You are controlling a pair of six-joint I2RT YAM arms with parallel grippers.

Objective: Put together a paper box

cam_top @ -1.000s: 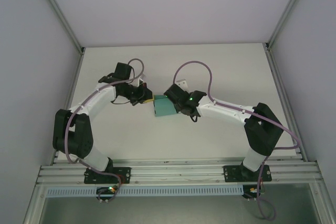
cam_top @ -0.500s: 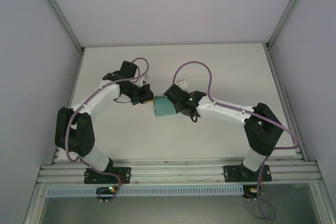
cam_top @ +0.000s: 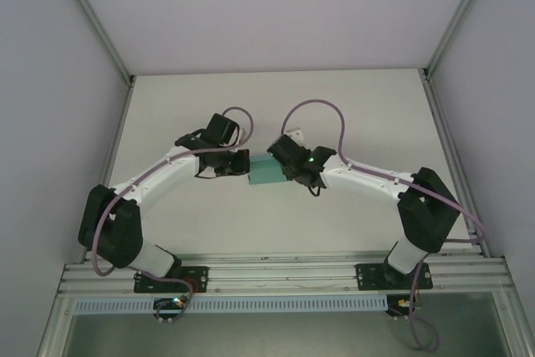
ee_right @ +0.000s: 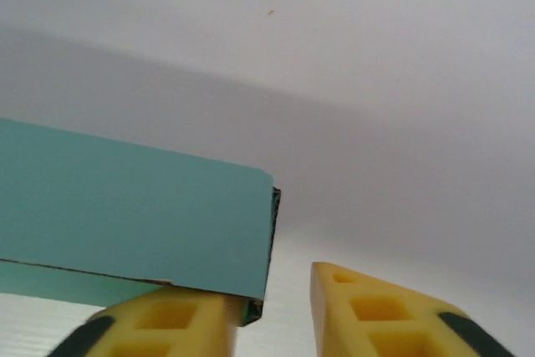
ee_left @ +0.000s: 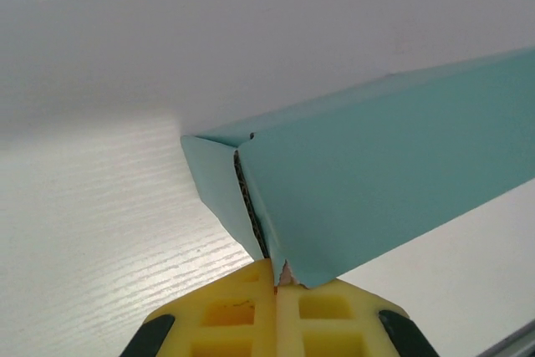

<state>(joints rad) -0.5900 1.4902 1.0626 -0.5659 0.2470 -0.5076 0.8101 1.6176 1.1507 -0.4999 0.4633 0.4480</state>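
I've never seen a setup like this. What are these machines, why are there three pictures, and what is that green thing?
These are two robot arms bolted at the near edge of a white table. One picture looks down from a camera above and behind them. The other two come from small cameras on each arm's wrist, so the yellow fingers show at the bottom. The green thing is a paper box of thin card, between the two arms. The left fingers are pressed shut on one corner of it. The right fingers are apart: the box sits against one, the other is free.
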